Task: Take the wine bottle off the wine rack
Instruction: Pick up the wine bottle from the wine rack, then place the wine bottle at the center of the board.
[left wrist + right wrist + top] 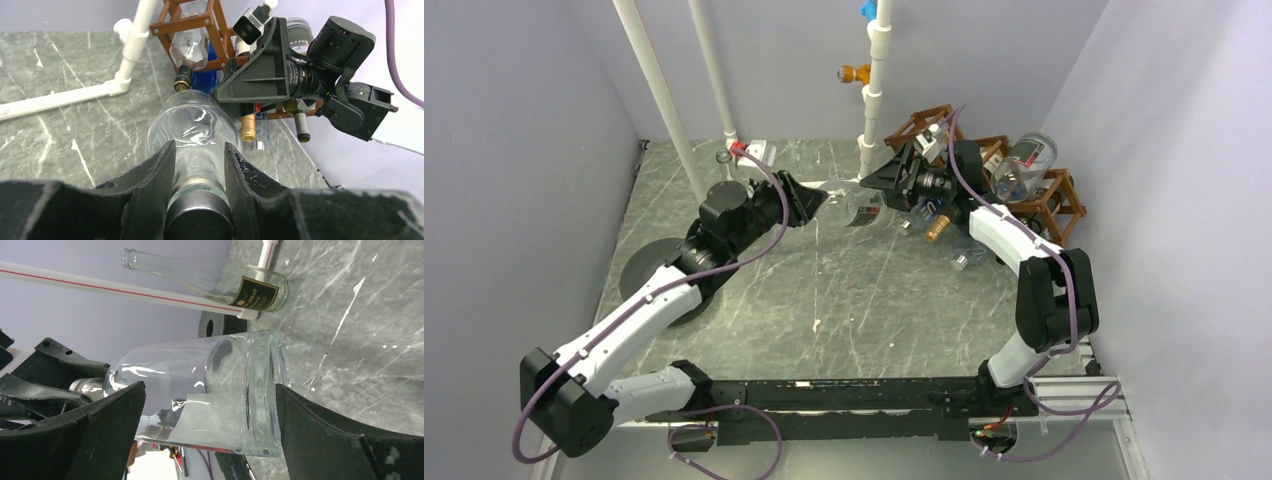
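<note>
Fingers of my left claw point(816, 203) are clamping the neck end of the wine bottle point(856, 207) in the top view, holding it level above the table point(844, 300). It is hanging clear of the wine rack point(1056, 205), which is standing in the back right corner. My right claw point(876, 183) is hovering at the bottle's other end.

From my left wrist, I am seeing the 2 pads point(156, 172) pressing either side of the clear neck, just above its black cap point(197, 220). The body is pointing away toward the rack point(192, 22), where other bottles point(190, 47) are lying in the cells.

From my right wrist, the right claw point(210, 412) is holding its jaws wide apart, bracketing the bottle's point(200, 375) flat base. I cannot tell whether either finger is touching the glass. Behind it, a second bottle point(252, 290) with a black label is standing on the table beside a white pipe point(150, 292).
</note>
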Tool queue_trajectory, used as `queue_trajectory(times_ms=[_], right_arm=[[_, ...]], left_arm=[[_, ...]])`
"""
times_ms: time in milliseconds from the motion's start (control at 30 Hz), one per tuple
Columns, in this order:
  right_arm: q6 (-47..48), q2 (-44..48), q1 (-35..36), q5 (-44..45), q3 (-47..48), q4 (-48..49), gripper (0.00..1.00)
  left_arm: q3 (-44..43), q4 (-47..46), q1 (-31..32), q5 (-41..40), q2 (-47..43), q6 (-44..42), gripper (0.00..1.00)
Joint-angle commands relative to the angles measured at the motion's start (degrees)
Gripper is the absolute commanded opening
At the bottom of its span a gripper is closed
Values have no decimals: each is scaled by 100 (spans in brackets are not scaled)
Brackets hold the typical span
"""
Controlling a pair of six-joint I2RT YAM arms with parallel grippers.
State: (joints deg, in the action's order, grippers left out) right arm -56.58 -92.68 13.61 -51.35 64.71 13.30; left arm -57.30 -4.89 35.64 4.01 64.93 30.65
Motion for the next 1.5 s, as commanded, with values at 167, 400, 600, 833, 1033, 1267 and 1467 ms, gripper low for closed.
queue_trajectory(times_ms=[167, 400, 600, 833, 1033, 1267, 1467], right_arm=[[-351, 67, 1035, -501, -70, 1228, 99], [-332, -171, 1329, -315, -289, 1538, 99], [164, -397, 1664, -73, -342, 1234, 99], [726, -658, 2005, 193, -354, 918, 100], [1132, -877, 2226, 401, -427, 813, 100], [1500, -1031, 2311, 518, -253, 442, 100], [1791, -1144, 2348, 626, -103, 122, 100]], left_arm=[[669, 149, 342, 497, -660, 210, 0], [1177, 425, 347, 378, -1139, 171, 0], [1477, 798, 340, 184, -1404, -30, 0], [1967, 879, 340, 6, -1743, -137, 0], [2257, 968, 345, -102, -1972, -169, 0], [2413, 1124, 343, -239, -2164, -169, 0], [2450, 1214, 342, -269, -2199, -158, 0]])
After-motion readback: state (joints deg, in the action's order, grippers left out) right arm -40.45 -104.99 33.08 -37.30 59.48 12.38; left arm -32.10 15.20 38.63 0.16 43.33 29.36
